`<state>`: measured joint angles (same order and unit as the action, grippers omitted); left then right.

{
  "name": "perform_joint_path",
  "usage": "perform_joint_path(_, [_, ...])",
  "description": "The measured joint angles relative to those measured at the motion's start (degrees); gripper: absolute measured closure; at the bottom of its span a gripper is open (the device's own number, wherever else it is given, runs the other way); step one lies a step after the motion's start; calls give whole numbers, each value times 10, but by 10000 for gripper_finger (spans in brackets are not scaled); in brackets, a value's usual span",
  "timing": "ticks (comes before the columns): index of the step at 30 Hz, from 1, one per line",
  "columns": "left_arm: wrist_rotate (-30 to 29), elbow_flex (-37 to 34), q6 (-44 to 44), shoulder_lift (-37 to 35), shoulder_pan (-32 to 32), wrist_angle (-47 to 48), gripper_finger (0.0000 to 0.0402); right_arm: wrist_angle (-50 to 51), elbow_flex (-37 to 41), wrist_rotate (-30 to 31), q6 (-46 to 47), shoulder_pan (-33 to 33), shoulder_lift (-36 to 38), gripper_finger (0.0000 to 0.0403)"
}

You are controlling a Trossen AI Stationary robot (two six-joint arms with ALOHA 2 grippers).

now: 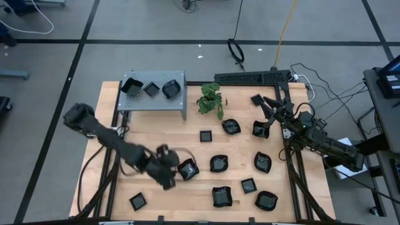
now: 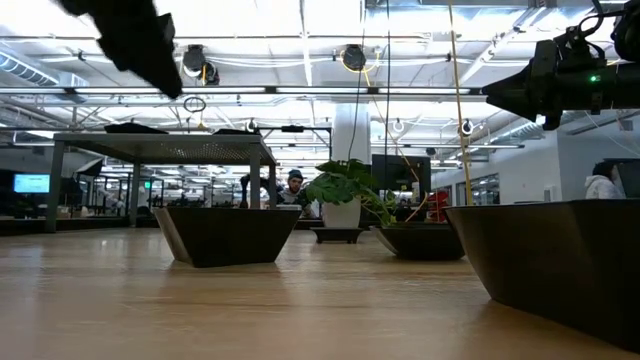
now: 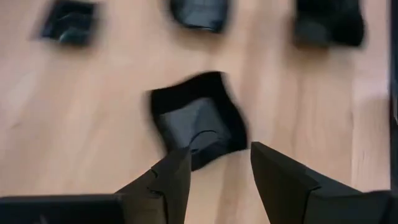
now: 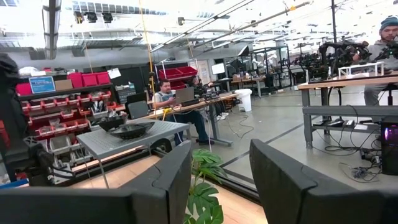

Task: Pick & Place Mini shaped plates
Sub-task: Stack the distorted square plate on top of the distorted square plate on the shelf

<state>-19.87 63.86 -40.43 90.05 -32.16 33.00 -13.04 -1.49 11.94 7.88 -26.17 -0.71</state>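
Several small glossy black plates lie flat on the wooden table [image 1: 156, 134], among them one at the middle [image 1: 219, 164] and one at the near left [image 1: 137, 201]. Three more plates sit on top of the grey perforated stand [image 1: 153, 103]. My left gripper [image 1: 174, 170] is open just left of a wavy-edged square plate [image 1: 188, 169]. In the left wrist view the open gripper [image 3: 217, 163] stands above that plate's near edge [image 3: 199, 121], and I see no touch. My right gripper [image 1: 262, 107] is open and empty, raised over the far right; it also shows in its wrist view [image 4: 217, 180].
A small green plant [image 1: 210, 99] stands right of the stand. A black frame [image 1: 250, 77] runs along the far edge, with cables at the right. People sit at desks in the room beyond [image 4: 165, 93]. My left arm reaches over the wood between the stand and the near-left plate.
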Motion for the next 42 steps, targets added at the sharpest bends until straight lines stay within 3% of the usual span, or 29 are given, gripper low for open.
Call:
perform_joint_path(7, [1,1,239,99,-46,-86,231,0,0,0,0,0,0,250])
perform_joint_path(18, [-74,1,417,161,-43,-61,231,0,0,0,0,0,0,250])
perform_joint_path(23, [-76,1,435,177,-26,-64,231,0,0,0,0,0,0,250])
perform_joint_path(28, [-60,1,394,193,-7,-78,236,0,0,0,0,0,0,250])
perform_joint_path(32, [-38,1,392,193,1,-92,281,0,0,0,0,0,0,250])
perform_joint_path(37, [-28,4,398,188,9,-96,379,0,0,0,0,0,0,250])
perform_joint_path(42, [-22,24,394,169,20,-97,389,0,0,0,0,0,0,250])
